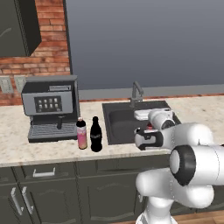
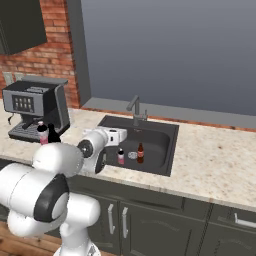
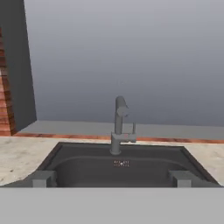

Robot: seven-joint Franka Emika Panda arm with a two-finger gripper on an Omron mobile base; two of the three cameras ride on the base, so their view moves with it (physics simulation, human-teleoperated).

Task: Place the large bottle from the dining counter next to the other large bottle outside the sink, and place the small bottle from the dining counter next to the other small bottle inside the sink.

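1. Black large bottle [image 1: 96,134]: stood upright on the beige worktop [image 1: 17,140], left of the sink [image 1: 118,127], just beside the pink large bottle [image 1: 81,134].
2. Pink large bottle: upright, pink-capped, between the black bottle and the coffee machine [image 1: 49,107].
3. Small pinkish bottle [image 2: 120,156]: upright inside the sink basin, near the front wall.
4. Second small bottle [image 2: 140,153], darker red: upright in the basin, near the first, a round drain fitting [image 2: 132,155] between them.
5. Faucet [image 3: 119,124]: curved grey metal, at the sink's rear edge.
6. Gripper [image 3: 112,178]: held over the sink's front rim, facing the faucet; fingers [image 3: 42,178] spread wide apart, nothing between them.
7. Surroundings: brick wall [image 1: 50,35], dark grey cabinets [image 1: 48,192] below the worktop.
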